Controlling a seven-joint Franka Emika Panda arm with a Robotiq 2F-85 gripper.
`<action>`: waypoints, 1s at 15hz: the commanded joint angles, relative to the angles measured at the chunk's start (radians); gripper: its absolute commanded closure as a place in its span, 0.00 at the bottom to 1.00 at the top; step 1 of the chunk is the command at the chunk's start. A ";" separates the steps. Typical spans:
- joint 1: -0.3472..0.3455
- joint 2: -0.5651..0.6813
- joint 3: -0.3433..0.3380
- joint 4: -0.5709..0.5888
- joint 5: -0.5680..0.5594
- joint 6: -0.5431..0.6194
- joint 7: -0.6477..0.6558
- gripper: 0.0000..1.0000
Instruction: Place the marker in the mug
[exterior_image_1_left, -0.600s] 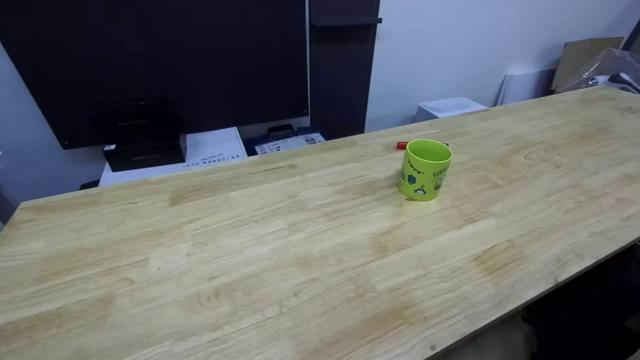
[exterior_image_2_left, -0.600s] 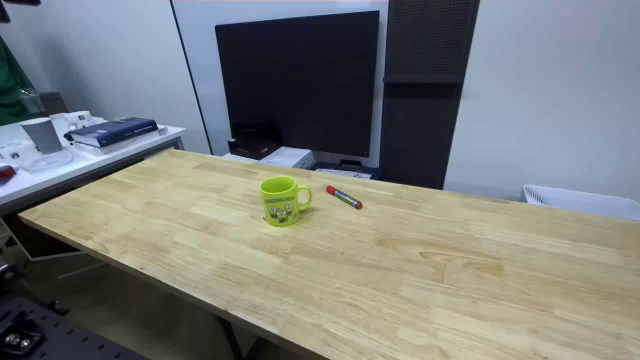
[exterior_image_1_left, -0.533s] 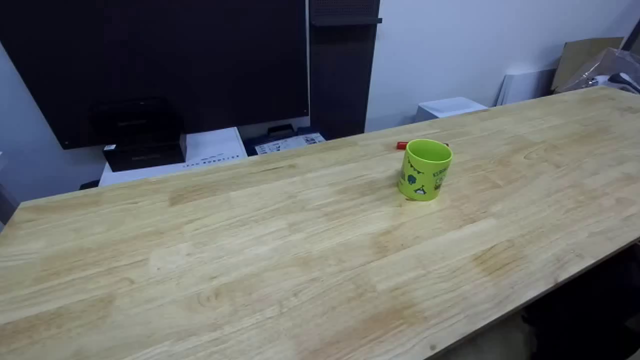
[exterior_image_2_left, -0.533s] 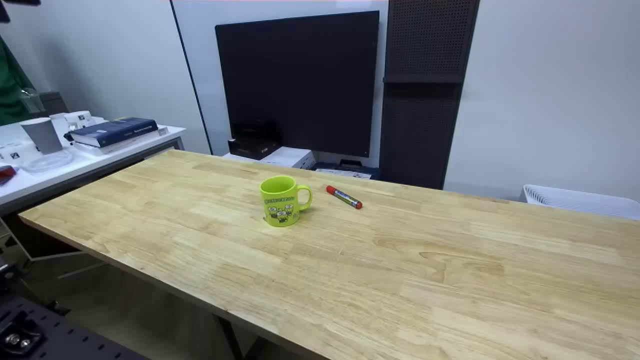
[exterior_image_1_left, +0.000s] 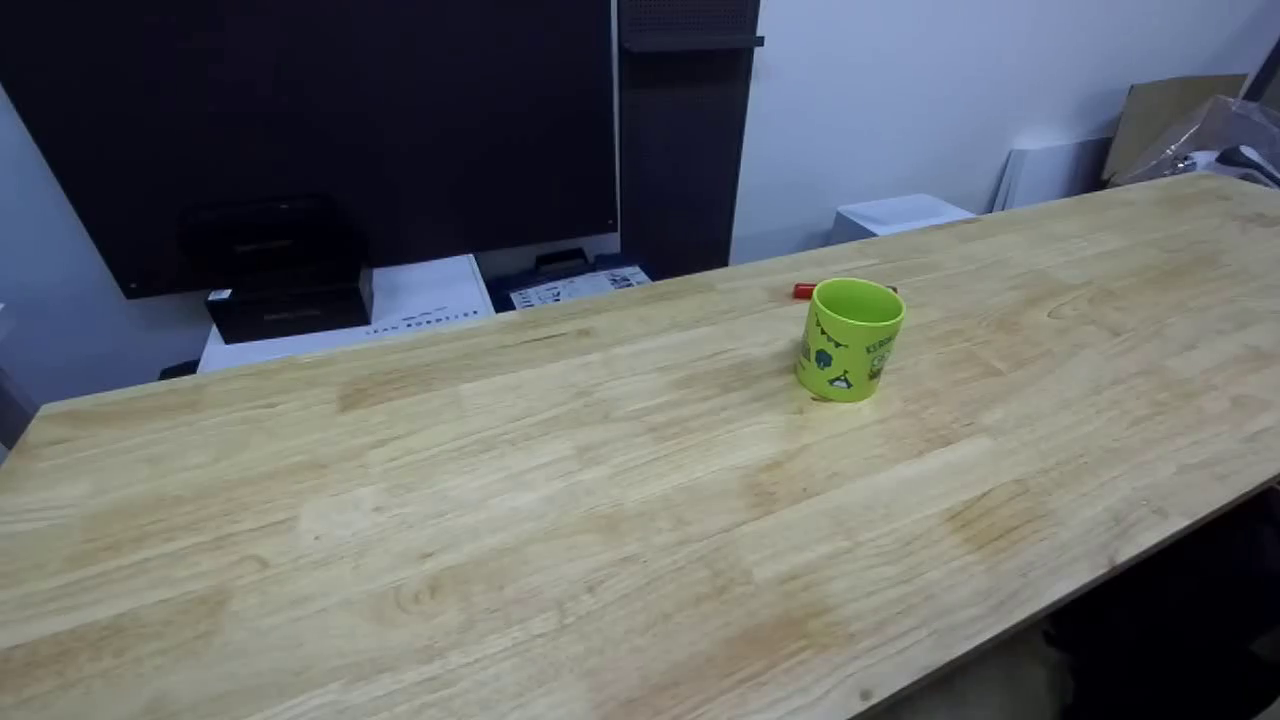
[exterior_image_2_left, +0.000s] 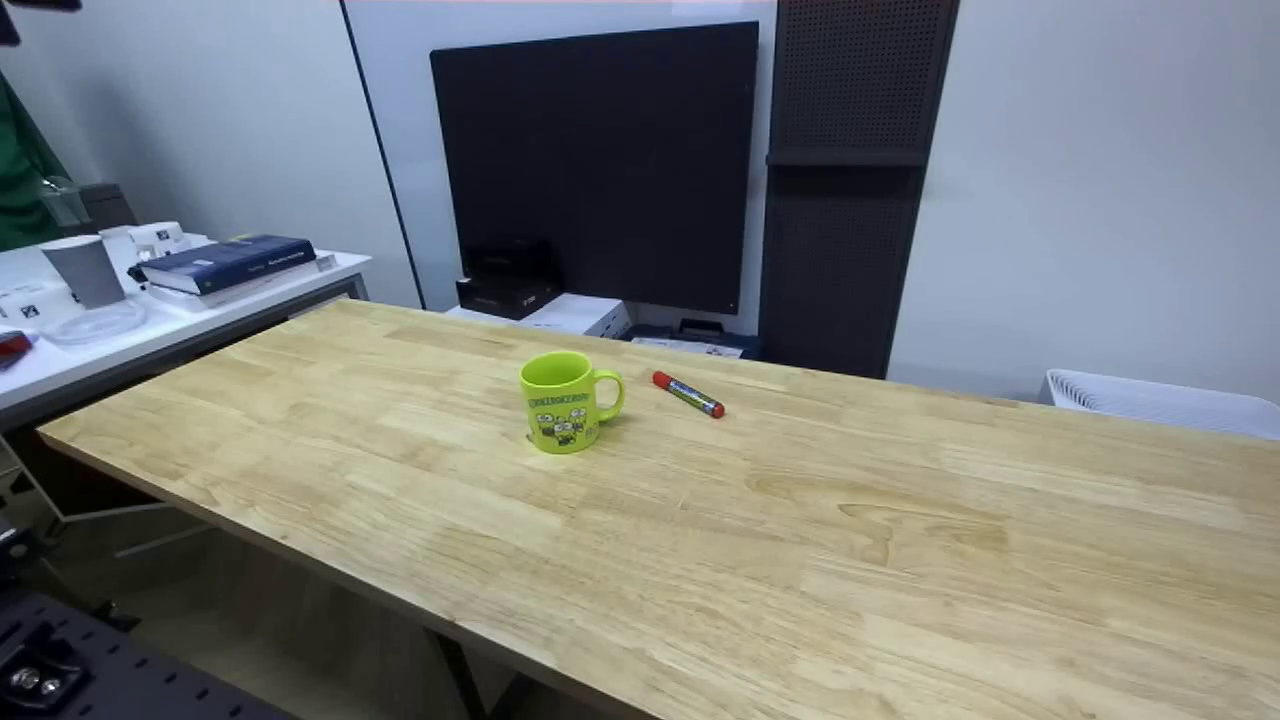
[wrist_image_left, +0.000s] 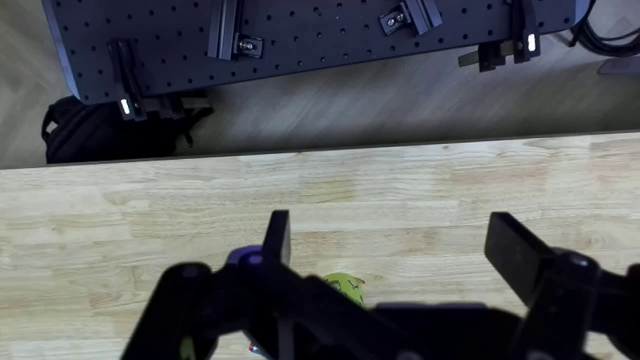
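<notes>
The lime-green mug (exterior_image_1_left: 838, 350) stands upright on the wooden table, and it also shows in an exterior view (exterior_image_2_left: 548, 408) with its handle towards the marker. The marker (exterior_image_2_left: 690, 395) lies flat on the table beside the handle, apart from it, with red ends and a printed barrel. In an exterior view the mug mostly hides the marker (exterior_image_1_left: 803, 291). My gripper (wrist_image_left: 387, 230) is open and empty, high above the table in the wrist view. Its body covers most of the mug (wrist_image_left: 345, 285) there, and a small end of the marker (wrist_image_left: 254, 348) peeks out at the bottom.
The wooden table (exterior_image_2_left: 850, 560) has its front edge over a gap before the dark perforated base plate (wrist_image_left: 300, 40). A side table with a blue book (exterior_image_2_left: 228, 262) and a grey cup (exterior_image_2_left: 85, 272) stands beyond. A large black panel (exterior_image_2_left: 600, 165) stands behind.
</notes>
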 joint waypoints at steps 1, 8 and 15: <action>-0.004 0.000 0.003 0.002 0.002 -0.002 -0.003 0.00; -0.098 0.124 -0.074 0.005 -0.153 0.311 -0.085 0.00; -0.110 0.497 -0.328 0.125 -0.195 0.526 -0.520 0.00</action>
